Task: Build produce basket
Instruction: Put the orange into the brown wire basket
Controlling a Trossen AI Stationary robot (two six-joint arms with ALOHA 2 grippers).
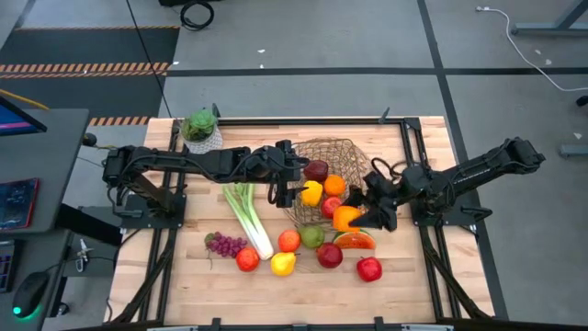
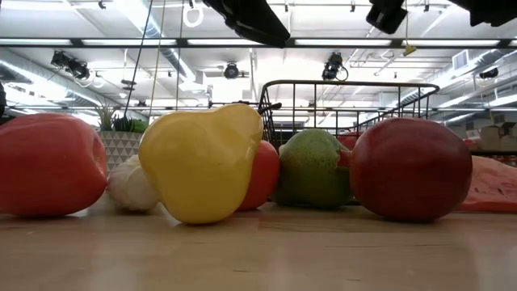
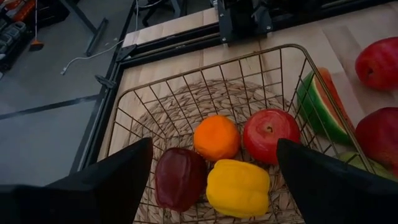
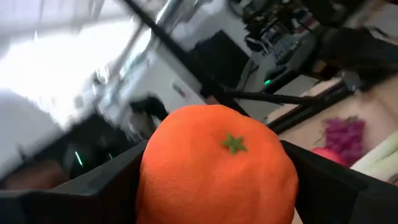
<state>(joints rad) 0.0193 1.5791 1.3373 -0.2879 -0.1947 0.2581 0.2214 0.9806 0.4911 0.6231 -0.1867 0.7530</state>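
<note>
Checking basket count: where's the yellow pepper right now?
In the basket, per the left wrist view: yellow pepper sits beside a dark red apple, with an orange just behind; high view shows it at the basket's left side.

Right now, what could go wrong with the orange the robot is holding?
The right gripper holds a round orange toy fruit between wide fingers; being round, it might slip out. The open left gripper hovers over the tan wire basket, so both arms may bump there. Dropped in, it could land on the yellow pepper and roll.
</note>
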